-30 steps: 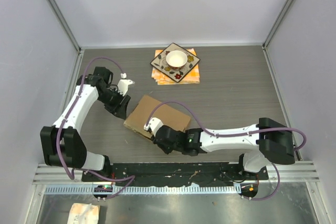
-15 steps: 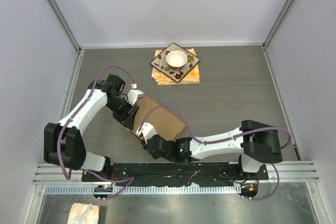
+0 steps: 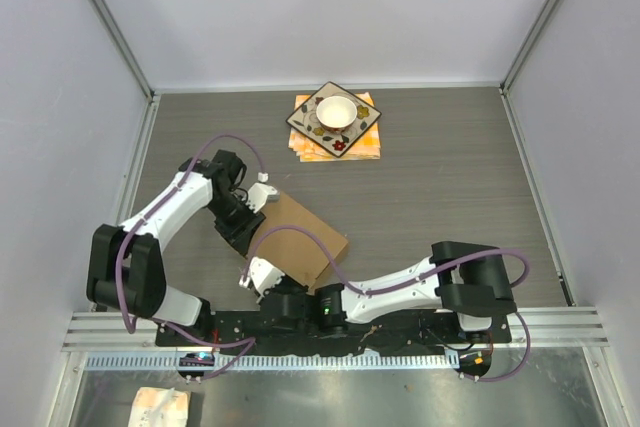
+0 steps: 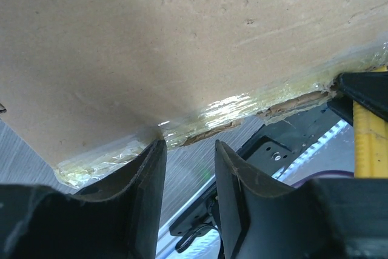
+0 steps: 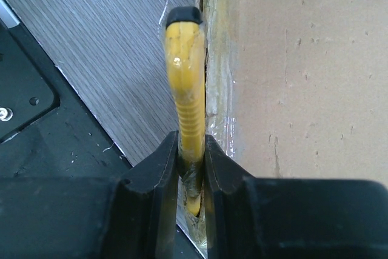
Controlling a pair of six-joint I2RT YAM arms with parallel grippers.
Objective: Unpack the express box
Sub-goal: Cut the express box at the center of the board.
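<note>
The express box (image 3: pixel 305 239), a flat brown cardboard box, lies left of the table's centre, turned at an angle. My right gripper (image 5: pixel 191 144) is shut on a yellow tool (image 5: pixel 187 89) whose black tip lies along the box's (image 5: pixel 303 77) taped side seam. In the top view that gripper (image 3: pixel 262 275) is at the box's near-left corner. My left gripper (image 3: pixel 252 215) stands at the box's left edge. In its wrist view it (image 4: pixel 190 150) is open with nothing between the fingers, its tips at the box's (image 4: pixel 182 40) torn, taped edge (image 4: pixel 230 110). The yellow tool (image 4: pixel 371 104) shows at far right.
An orange-patterned square plate (image 3: pixel 352 130) with a white bowl (image 3: pixel 335 111) rests on an orange cloth (image 3: pixel 368 147) at the back. The black mounting rail (image 3: pixel 400 325) runs along the near edge, right beside the right gripper. Grey walls close in the left, right and back.
The right gripper has drawn the yellow tool leftward along the box's near seam toward its left corner. The left gripper has moved in against the box's left edge, and the box has turned slightly.
</note>
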